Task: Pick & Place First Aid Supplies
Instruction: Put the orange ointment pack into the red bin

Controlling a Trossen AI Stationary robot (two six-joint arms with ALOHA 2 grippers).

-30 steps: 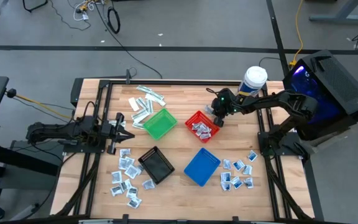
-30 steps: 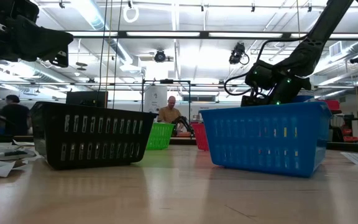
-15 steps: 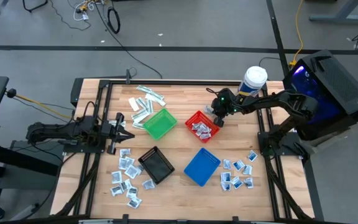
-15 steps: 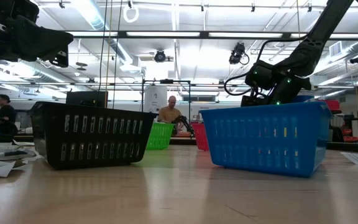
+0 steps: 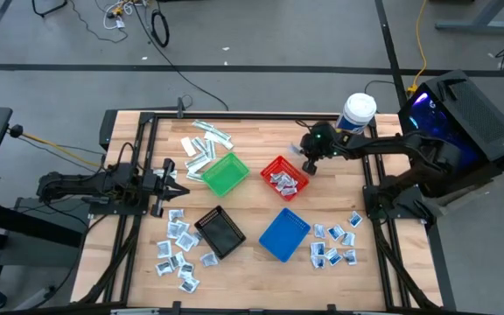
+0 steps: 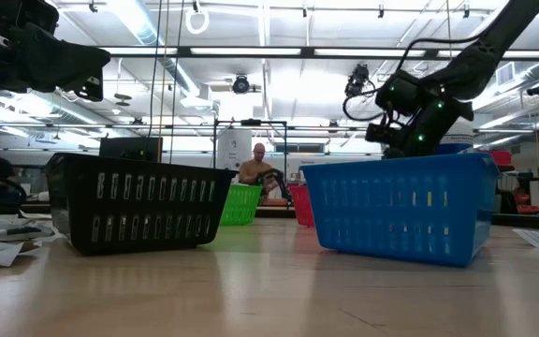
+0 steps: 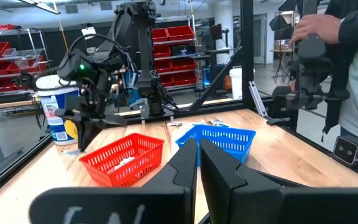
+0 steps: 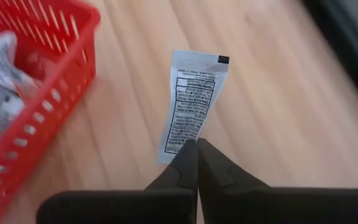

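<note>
Your right tool (image 8: 197, 147) — dark fingers pinched on the lower edge of one narrow white printed sachet (image 8: 191, 103), glossy and flat, held above bare wood just beside the red basket (image 5: 284, 177).

Red basket: slotted plastic, rectangular, with crinkled silvery packets (image 5: 281, 180) inside.

Your left tool (image 7: 197, 160) — fingers pressed together on nothing, parked at the counter's left edge.

Counter (image 5: 252, 140): pale butcher-block planks.

You also have a green basket (image 5: 225, 173), black basket (image 5: 220, 232) and blue basket (image 5: 284, 234), all the same slotted plastic.

Loose supplies: long pale strips (image 5: 202, 143) by the green basket; squarish white-and-blue sachets (image 5: 176, 249) left of the black basket, more (image 5: 335, 242) right of the blue.

White-lidded tub (image 5: 357, 113) stands beside the right arm.
</note>
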